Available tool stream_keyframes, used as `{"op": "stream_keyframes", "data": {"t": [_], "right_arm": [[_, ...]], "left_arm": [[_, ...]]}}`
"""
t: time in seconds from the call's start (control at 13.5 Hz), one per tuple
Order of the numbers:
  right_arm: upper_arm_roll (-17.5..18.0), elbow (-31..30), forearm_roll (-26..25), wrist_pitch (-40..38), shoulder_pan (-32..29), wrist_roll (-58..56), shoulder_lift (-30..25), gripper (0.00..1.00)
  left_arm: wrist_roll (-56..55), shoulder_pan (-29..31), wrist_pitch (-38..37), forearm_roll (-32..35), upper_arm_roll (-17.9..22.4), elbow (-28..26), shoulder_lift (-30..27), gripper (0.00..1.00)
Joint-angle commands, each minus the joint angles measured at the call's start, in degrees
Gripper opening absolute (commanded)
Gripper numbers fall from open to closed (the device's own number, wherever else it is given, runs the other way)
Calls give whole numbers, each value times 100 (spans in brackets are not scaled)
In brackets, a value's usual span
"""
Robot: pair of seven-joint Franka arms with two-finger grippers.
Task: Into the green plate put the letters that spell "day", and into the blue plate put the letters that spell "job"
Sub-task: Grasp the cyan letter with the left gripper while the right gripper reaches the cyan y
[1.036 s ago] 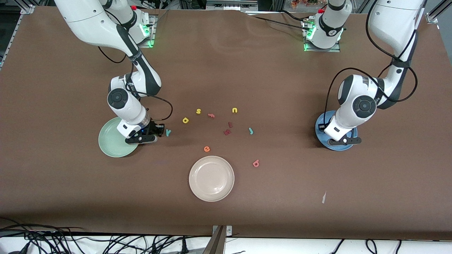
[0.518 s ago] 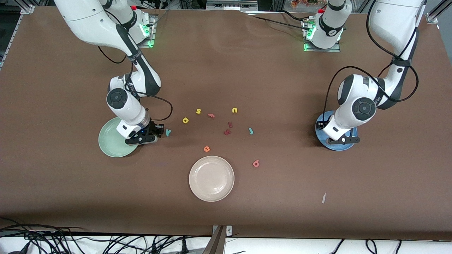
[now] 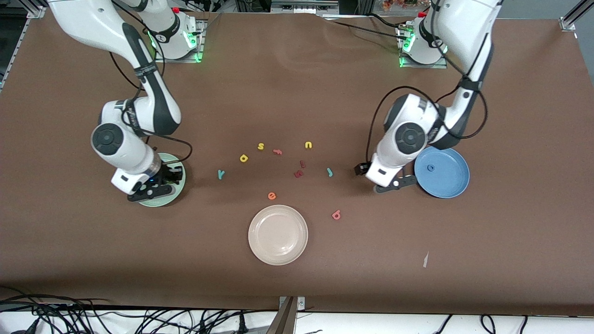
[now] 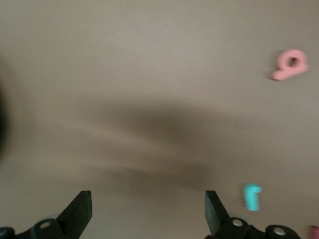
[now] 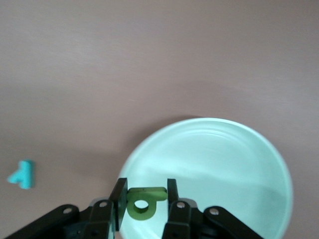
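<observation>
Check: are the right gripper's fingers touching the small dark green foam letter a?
Touching. The right wrist view shows the right gripper shut on the dark green letter a.

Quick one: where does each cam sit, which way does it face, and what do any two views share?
Front view: high across the table, facing both arm bases; shows both arms and the round blue plate.
Left wrist view: looks down at brown table; open left gripper fingers show.
Right wrist view: looks down on the round mint-green plate; right gripper holds the dark green foam letter a.
Shared: teal foam letter j, pink foam letter b.
</observation>
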Motion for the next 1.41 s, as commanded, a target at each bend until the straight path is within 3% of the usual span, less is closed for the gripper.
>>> {"op": "stream_keyframes", "data": {"t": [0.0, 0.07, 0.22, 0.52, 0.67, 1.18, 1.33], "right_arm": [[-61, -82, 79, -46, 0, -180, -7, 57], [-61, -82, 105, -64, 0, -101, -25, 68], [17, -65, 106, -73, 9, 214, -60, 68], [588, 119, 88, -64, 158, 1636, -43, 68], [615, 216, 79, -55, 412, 2156, 45, 68], [606, 33, 53, 865, 897, 3002, 563, 68], [606, -126, 44, 1183, 879, 3002, 625, 68]], "left_arm": [[-158, -291, 392, -484, 71, 306, 301, 100], [-403, -502, 604, -494, 71, 306, 423, 100], [-1044, -775, 930, -432, 79, 323, 599, 97], [-1635, -1048, 975, -423, 123, 420, 907, 89], [-1803, -1110, 1036, -249, 124, 420, 1004, 85], [-2146, -1110, 1133, -133, 132, 666, 1198, 13], [-2146, -1102, 1133, -116, 132, 666, 1198, 4]]}}
